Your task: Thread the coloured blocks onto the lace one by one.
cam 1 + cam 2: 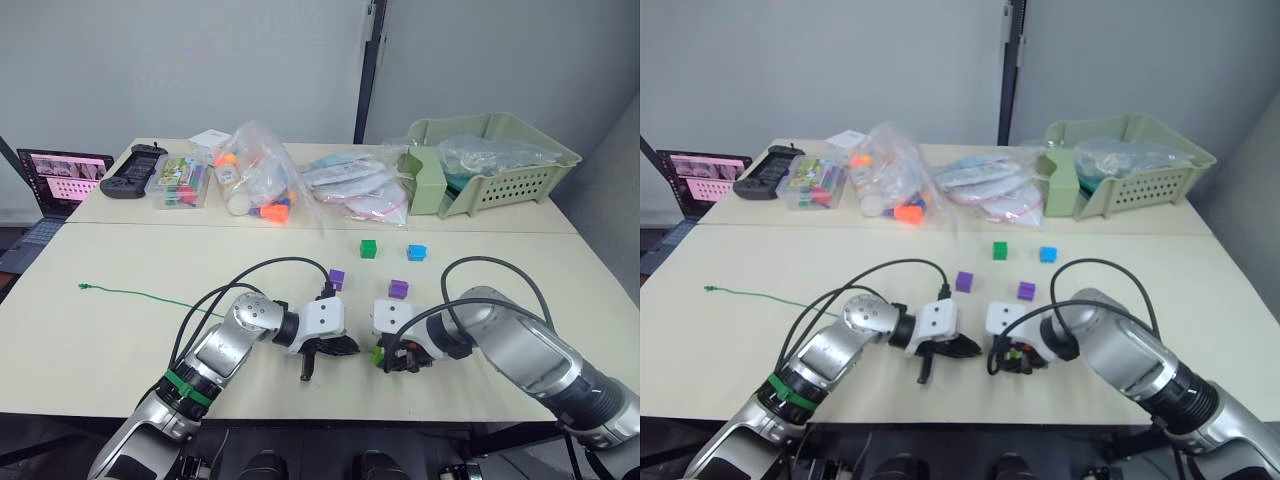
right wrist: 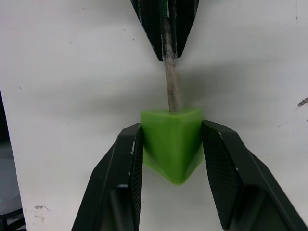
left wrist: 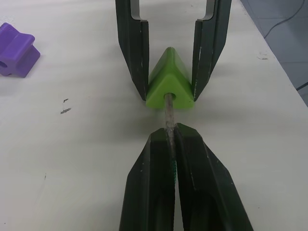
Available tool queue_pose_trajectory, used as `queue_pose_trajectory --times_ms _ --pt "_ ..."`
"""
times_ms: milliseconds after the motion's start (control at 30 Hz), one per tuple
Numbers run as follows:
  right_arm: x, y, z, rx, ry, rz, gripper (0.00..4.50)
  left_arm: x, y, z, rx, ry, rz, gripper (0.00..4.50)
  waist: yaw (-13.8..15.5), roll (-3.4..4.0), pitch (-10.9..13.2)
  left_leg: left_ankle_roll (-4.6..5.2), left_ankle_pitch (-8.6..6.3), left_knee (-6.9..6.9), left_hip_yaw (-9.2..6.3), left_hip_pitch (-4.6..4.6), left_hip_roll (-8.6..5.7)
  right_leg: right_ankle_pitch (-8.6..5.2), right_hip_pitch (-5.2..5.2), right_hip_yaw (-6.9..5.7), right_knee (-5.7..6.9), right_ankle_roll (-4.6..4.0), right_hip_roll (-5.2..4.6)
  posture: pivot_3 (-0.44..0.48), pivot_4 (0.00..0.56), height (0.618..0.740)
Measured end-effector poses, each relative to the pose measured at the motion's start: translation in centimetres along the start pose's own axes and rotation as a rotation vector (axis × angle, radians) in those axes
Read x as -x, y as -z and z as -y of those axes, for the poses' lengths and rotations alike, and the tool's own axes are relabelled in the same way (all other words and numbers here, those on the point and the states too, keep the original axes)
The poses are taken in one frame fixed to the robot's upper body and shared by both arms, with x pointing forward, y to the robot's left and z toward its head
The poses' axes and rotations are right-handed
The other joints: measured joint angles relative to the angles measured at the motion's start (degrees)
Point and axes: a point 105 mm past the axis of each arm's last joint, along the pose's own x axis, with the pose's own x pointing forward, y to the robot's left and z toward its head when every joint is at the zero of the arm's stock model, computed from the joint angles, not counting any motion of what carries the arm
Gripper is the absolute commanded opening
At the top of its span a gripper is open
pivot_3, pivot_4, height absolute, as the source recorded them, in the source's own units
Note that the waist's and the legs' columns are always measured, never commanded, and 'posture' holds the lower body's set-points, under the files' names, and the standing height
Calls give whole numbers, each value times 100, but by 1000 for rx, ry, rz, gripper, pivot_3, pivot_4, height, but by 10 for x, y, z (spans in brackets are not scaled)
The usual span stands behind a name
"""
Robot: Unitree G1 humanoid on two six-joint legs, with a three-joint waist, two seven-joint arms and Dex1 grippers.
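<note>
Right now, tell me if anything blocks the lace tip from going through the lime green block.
Nothing visible blocks it. The left tool pinches the lace's grey tip, which already meets the hole of the lime green block held by the right tool. The other blocks lie apart on the table.

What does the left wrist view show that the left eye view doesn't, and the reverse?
Left wrist: the lace's grey tip entering the hole of the lime green block, which is triangular, clamped between the right gripper's fingers.

Left eye: the lace trailing to the robot's left across the table, the dark green block, the blue block, a second purple block, the basket.

Both: the left gripper shut on the lace, and a purple block.
</note>
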Motion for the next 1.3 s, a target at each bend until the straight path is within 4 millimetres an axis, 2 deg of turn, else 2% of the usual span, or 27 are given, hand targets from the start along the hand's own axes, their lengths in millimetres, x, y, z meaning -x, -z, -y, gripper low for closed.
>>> queue_pose_trajectory --times_ms 500,800,1167,1300 --pt "2 3 0 -7 6 -13 1344 -29 -5 1 88 8 84 0 8 0 0 0 0 1 -1 -1 -2 0 1 0 -1 0 0 0 150 734" --pt "3 5 2 -12 16 -23 1340 -33 -6 -1 98 11 90 0 4 0 0 0 0 1 -2 0 -1 0 1 0 0 0 0 0 150 734" --pt "3 5 1 -9 3 -19 1340 -23 -3 -8 82 -39 67 3633 -3 0 0 0 0 0 -2 1 0 0 1 0 0 0 0 0 150 734" --pt "2 4 1 -5 2 -13 1340 -3 3 -6 44 -46 34 3650 -10 2 -1 0 0 -4 -2 4 2 0 1 -1 0 0 1 0 150 734"
